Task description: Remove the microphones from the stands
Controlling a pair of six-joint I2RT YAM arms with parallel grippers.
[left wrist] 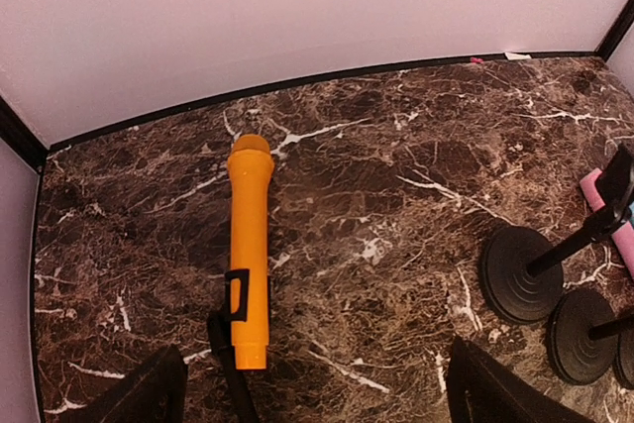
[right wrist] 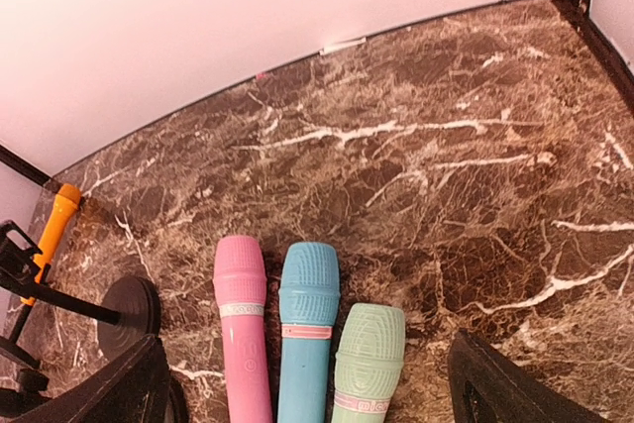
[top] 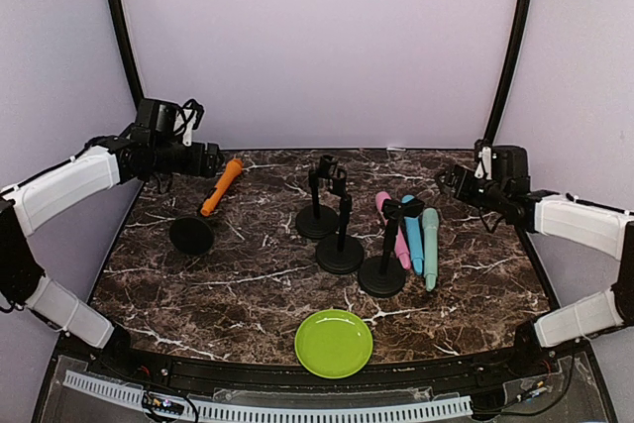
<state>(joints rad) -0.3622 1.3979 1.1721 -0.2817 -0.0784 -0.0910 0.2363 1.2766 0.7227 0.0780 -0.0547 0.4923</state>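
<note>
The left gripper (top: 210, 158) and the right gripper (top: 448, 183) are found with jaws spread wide and nothing held. A long orange plastic microphone (left wrist: 248, 245), ringed near its lower end by a black stand clip (left wrist: 236, 296), is noted just ahead of the left gripper. A pink microphone (right wrist: 241, 324), a blue microphone (right wrist: 307, 324) and a green microphone (right wrist: 367, 364) lie side by side ahead of the right gripper.

The table (top: 248, 279) is showing a smooth, dark marble-patterned top. The orange microphone (left wrist: 249, 245) is looking like smooth plastic, the stands (top: 340, 254) matt black, the green plate (top: 334, 343) slightly glossy, and the pastel microphones (right wrist: 308, 294) ribbed at their heads.
</note>
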